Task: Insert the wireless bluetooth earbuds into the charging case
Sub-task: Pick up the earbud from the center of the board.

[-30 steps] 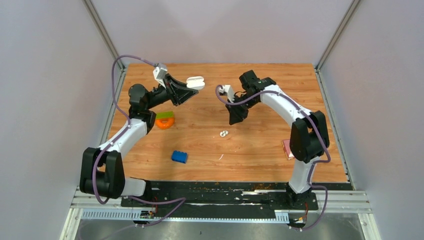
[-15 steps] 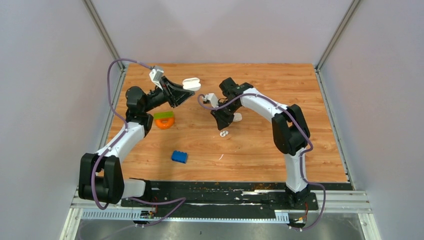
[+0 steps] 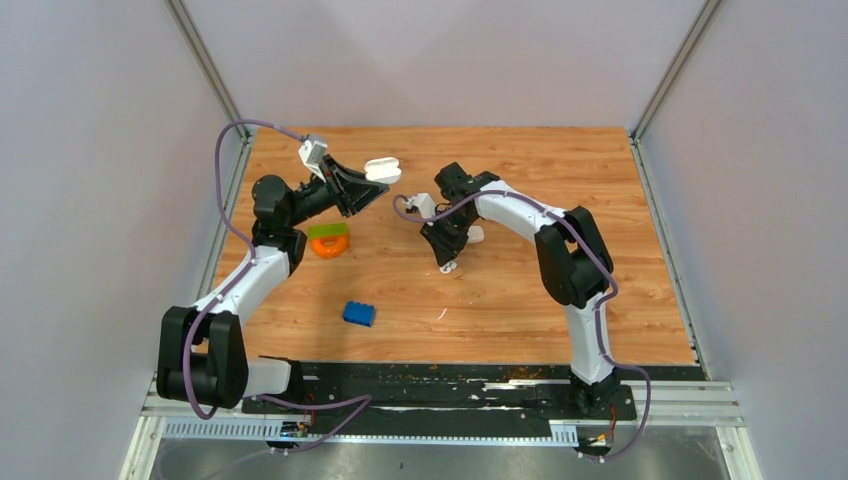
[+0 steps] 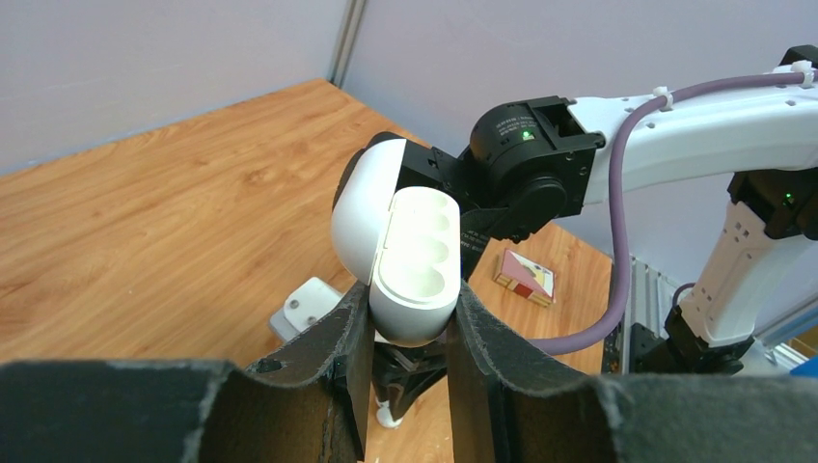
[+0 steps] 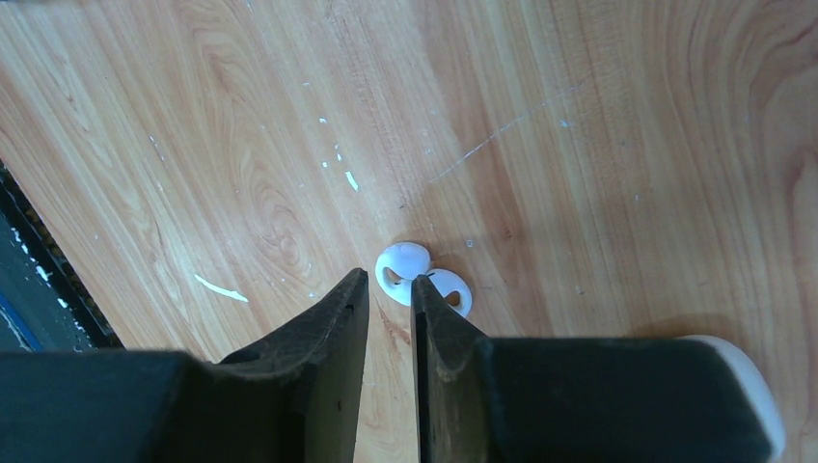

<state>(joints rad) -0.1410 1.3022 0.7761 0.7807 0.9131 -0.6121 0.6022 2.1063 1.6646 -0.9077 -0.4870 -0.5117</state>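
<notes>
Charging case (image 4: 410,251) wells only from left wrist

Your left arm (image 3: 250,275) rises from its base with the elbow bent and the wrist lifted. Its end effector (image 4: 407,313) is clamped on the charging case (image 4: 410,251), which it holds up in the air. Your right arm (image 3: 515,208) arcs forward and inward, wrist bent so its end effector (image 5: 389,289) points down and sits low, its fingers (image 5: 323,328) only a narrow slit apart with nothing between them.
</notes>
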